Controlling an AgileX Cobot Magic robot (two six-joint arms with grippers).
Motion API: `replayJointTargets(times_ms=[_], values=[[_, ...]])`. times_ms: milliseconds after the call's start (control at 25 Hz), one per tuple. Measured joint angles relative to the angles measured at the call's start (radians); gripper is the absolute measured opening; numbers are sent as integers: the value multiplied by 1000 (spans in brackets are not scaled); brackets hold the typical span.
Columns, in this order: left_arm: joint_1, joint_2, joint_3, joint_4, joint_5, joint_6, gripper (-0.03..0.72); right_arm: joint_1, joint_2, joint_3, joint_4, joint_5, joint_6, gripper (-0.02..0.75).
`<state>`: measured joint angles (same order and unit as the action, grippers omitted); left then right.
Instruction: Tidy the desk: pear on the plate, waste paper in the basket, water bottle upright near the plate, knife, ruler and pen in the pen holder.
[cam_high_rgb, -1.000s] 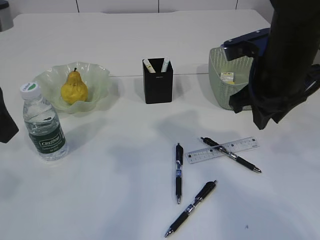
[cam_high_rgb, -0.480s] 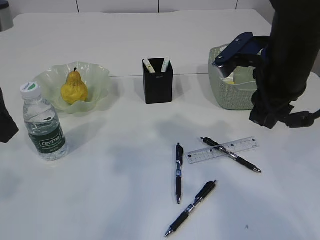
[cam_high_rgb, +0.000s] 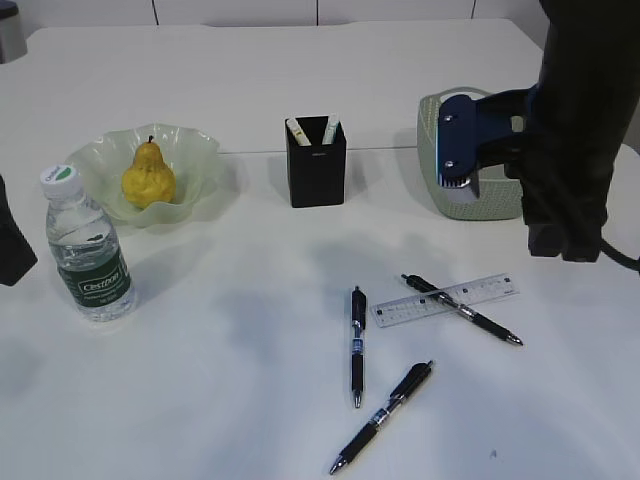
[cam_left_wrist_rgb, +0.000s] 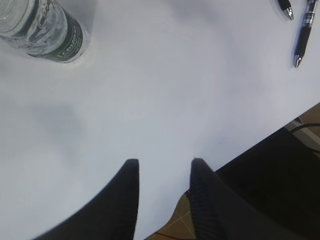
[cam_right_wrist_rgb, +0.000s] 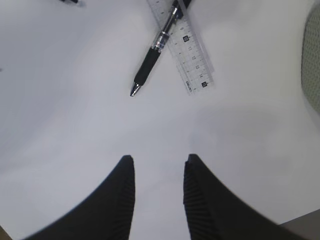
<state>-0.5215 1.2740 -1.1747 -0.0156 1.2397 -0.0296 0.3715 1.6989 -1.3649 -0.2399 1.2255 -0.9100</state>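
The yellow pear (cam_high_rgb: 148, 174) lies on the pale green plate (cam_high_rgb: 203, 150). Left of the plate, the water bottle (cam_high_rgb: 88, 252) (cam_left_wrist_rgb: 47, 30) stands upright. The black pen holder (cam_high_rgb: 316, 168) has two pale items sticking out; I cannot pick out a knife. The clear ruler (cam_high_rgb: 445, 300) (cam_right_wrist_rgb: 192, 60) lies flat with one pen (cam_high_rgb: 465, 311) (cam_right_wrist_rgb: 155, 56) across it. Two more pens (cam_high_rgb: 357, 345) (cam_high_rgb: 385, 415) lie nearer the front. My right arm covers part of the basket (cam_high_rgb: 437, 165); the waste paper is hidden. Right gripper (cam_right_wrist_rgb: 160, 159) hangs open and empty over bare desk near the ruler. Left gripper (cam_left_wrist_rgb: 165, 161) is open and empty at the desk's front edge.
The white desk (cam_high_rgb: 230, 330) drops off just behind the left gripper, with dark floor (cam_left_wrist_rgb: 280, 175) below. The basket stands at the far right. The right arm's blue part (cam_high_rgb: 462, 140) hangs in front of the basket.
The right arm has swung and turned beside the basket, so its blue part now hangs down the basket's front. The left arm and the desk items have not moved.
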Motion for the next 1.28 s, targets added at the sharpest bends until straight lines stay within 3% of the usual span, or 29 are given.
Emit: replayJointTargets(times_ms=[360, 640, 760, 800, 920, 1280], values=[[0, 0, 0, 0, 0, 0, 237, 0, 0, 0, -24, -2, -96, 280], [0, 0, 0, 0, 0, 0, 237, 0, 0, 0, 59, -2, -109, 286], [0, 0, 0, 0, 0, 0, 237, 0, 0, 0, 71, -2, -109, 309], [0, 0, 0, 0, 0, 0, 237, 0, 0, 0, 75, -2, -109, 375], [0, 0, 0, 0, 0, 0, 237, 0, 0, 0, 64, -2, -109, 426], [0, 0, 0, 0, 0, 0, 237, 0, 0, 0, 49, -2, -100, 438]])
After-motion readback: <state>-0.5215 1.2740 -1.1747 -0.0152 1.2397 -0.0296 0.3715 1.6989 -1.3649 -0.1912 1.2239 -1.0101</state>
